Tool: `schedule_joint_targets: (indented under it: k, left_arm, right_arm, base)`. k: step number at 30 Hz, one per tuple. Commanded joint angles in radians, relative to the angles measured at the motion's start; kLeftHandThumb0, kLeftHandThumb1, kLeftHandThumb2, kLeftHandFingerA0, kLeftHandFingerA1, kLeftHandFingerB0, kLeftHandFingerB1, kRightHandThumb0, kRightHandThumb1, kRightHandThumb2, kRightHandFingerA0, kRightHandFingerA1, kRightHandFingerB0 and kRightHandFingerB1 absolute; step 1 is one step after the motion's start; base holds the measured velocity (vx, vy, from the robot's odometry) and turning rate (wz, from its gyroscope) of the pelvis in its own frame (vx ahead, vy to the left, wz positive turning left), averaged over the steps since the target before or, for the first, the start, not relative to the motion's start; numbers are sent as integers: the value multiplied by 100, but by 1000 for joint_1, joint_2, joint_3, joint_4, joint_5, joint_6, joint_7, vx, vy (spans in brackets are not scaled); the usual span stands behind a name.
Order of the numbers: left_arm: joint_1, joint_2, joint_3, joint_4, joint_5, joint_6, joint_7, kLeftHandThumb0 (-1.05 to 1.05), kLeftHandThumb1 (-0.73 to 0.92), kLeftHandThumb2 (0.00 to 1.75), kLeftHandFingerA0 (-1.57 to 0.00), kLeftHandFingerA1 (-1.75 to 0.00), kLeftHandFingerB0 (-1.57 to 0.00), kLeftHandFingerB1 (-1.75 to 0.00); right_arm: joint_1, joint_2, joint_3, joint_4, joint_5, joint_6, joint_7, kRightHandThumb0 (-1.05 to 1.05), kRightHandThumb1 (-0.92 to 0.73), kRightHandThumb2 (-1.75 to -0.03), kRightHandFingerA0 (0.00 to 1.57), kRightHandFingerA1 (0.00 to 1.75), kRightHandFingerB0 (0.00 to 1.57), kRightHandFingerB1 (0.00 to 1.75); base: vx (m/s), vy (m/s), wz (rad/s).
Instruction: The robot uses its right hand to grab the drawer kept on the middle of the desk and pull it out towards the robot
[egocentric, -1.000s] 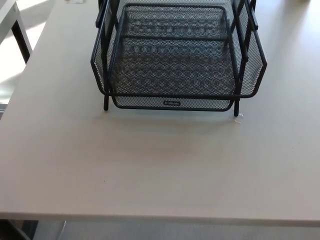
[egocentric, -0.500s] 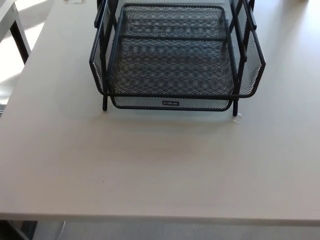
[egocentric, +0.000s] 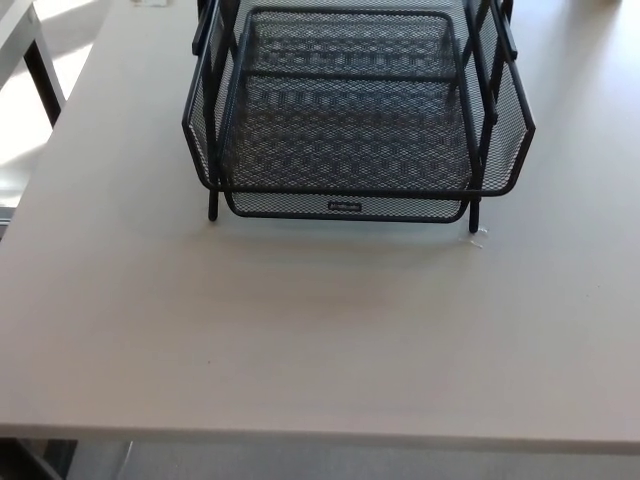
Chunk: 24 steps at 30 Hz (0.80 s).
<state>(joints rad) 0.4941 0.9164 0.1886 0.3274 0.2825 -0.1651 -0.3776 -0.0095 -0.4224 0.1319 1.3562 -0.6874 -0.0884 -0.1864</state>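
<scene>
The black wire-mesh stacked drawer tray (egocentric: 350, 110) is black all over, frame and legs too, with a fine diamond/hex mesh pattern that looks greyish where the light desk shows through. On its front lower edge there's a small black label plate (egocentric: 343, 206) with pale lettering, too small to read. The pale beige flat desk top (egocentric: 300, 330) under it is plain, no pattern, just a soft darker shadow right below the tray's front. Off the desk's left edge the floor (egocentric: 25, 120) is bright white with sunlight.
</scene>
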Motion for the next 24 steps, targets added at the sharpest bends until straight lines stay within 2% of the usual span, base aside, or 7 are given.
schedule_joint_targets:
  k: [1, 13, 17, 18, 22, 23, 24]
  left_arm:
    - [-14, 14, -12, 17, 15, 59, -24, -37, 73, 61, -52, -89, -47, -61]
    - [34, 13, 20, -69, 1, 108, -38, -29, 73, 62, -53, -73, -48, -48]
    - [-7, 21, -17, 3, 30, 57, -17, -36, 72, 61, -54, -87, -48, -60]
    - [29, 16, 19, -63, -7, 100, -49, -34, 73, 61, -52, -94, -49, -66]
    - [30, 12, 21, -57, -2, 99, -37, -36, 74, 61, -52, -92, -48, -65]
    - [26, 10, 21, -50, -6, 101, -39, -34, 73, 62, -51, -86, -49, -63]
    - [7, 13, 5, -23, 4, 91, -38, -35, 74, 62, -50, -84, -47, -58]
  right_arm:
    - [12, -38, 18, -6, 54, 8, 80, -62, -70, -61, 35, 76, 38, 44]
    - [13, -45, 53, -13, 90, 12, 84, -62, -70, -61, 35, 76, 38, 44]
    - [13, -47, 64, -13, 101, 13, 84, -62, -70, -61, 35, 76, 38, 44]
    - [22, -11, -173, -13, 343, 41, 112, -63, -73, -62, 38, 58, 47, 46]
    - [24, -4, -224, -16, 352, 44, 118, -63, -73, -62, 38, 58, 47, 46]
    - [15, -24, -90, -14, 213, 54, 107, -70, -77, -62, 35, 90, 31, 60]
    - [-16, -39, -12, -17, 140, 47, 200, -66, -72, -62, 54, 53, 55, 39]
  base:
    - [0, 0, 0]
    - [0, 0, 0]
    - [0, 0, 0]
    - [0, 0, 0]
    - [0, 0, 0]
    - [0, 0, 0]
    - [0, 0, 0]
